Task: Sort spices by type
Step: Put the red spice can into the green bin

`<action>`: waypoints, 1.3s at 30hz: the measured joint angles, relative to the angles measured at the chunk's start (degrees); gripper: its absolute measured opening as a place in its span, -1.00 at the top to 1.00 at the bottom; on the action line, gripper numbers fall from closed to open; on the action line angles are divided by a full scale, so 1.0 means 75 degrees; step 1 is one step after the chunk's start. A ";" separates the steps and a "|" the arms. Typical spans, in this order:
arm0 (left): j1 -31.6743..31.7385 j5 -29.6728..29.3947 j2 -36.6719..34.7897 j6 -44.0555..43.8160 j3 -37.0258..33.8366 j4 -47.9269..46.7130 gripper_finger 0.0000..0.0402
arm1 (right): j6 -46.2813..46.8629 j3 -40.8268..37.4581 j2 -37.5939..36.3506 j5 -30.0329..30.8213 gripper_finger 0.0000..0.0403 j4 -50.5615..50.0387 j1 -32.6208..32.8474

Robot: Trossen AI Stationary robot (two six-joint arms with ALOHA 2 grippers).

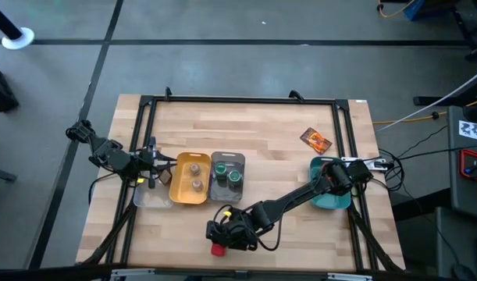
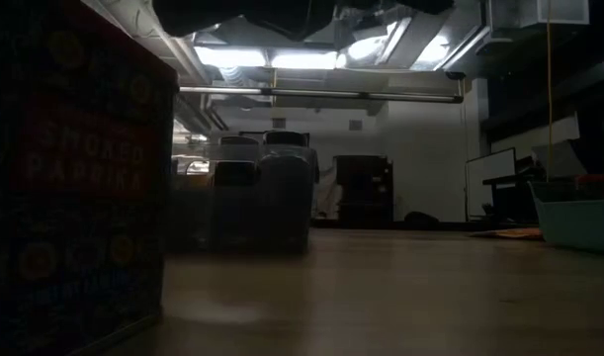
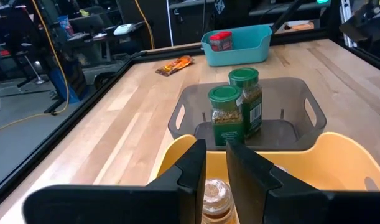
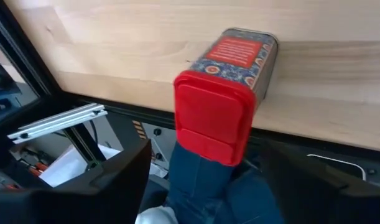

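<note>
Right pincer (image 1: pixel 219 240) reaching low, spread wide around red box (image 4: pixel 224 93), left pincer (image 3: pixel 216 167) narrow over yellow tray (image 1: pixel 178 190)

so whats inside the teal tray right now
One red box sits in the teal tray, seen from the left wrist view. From above, the right arm covers much of the tray, so anything else inside cannot be seen.

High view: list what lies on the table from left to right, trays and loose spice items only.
Clear plastic tray → yellow tray holding two tan-grey jars → grey tray holding two green-lidded jars → flat brown-orange packet → teal tray. The red-lidded paprika box overlaps the grey tray's span, so it is omitted.
</note>
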 joint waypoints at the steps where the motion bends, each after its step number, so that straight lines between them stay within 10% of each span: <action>1: 0.0000 0.0000 0.0000 0.0000 0.0000 -0.0008 0.72 | 0.0027 0.0001 0.0008 0.0047 -0.46 0.0015 0.0000; 39: 0.0000 0.0000 -0.0003 0.0000 0.0000 -0.0003 0.72 | 0.0390 0.0006 0.0390 0.0049 -0.46 0.0186 -0.0006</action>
